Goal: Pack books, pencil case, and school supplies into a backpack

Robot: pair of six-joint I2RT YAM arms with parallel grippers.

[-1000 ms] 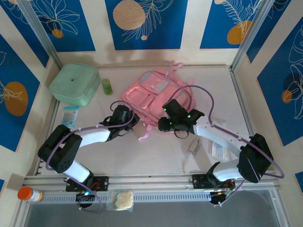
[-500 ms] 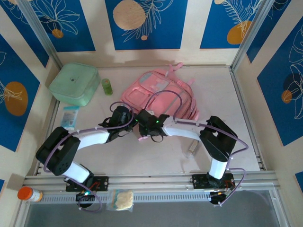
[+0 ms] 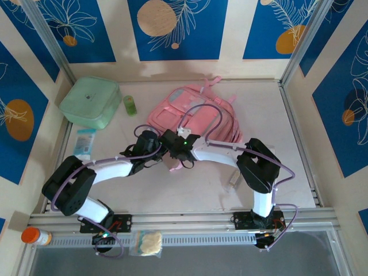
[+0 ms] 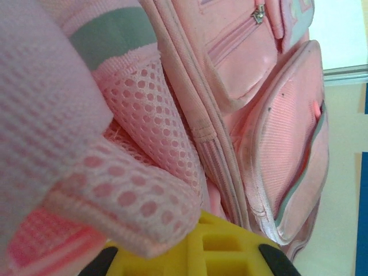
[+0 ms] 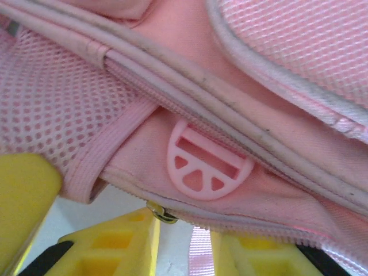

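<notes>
On the left of the counter (image 3: 190, 195) I see one green box (image 3: 90, 102), one teal packet (image 3: 85, 141) and one small green bottle (image 3: 130, 104). My left fingers (image 4: 218, 247) are closed on a fold of the one pink backpack (image 3: 198, 109), which lies in the middle. Just beside them, my right fingers (image 5: 109, 247) stand a little apart, with one thin pink strap (image 5: 198, 247) in the gap. One small clear-grey piece (image 3: 233, 179) lies to the right.
</notes>
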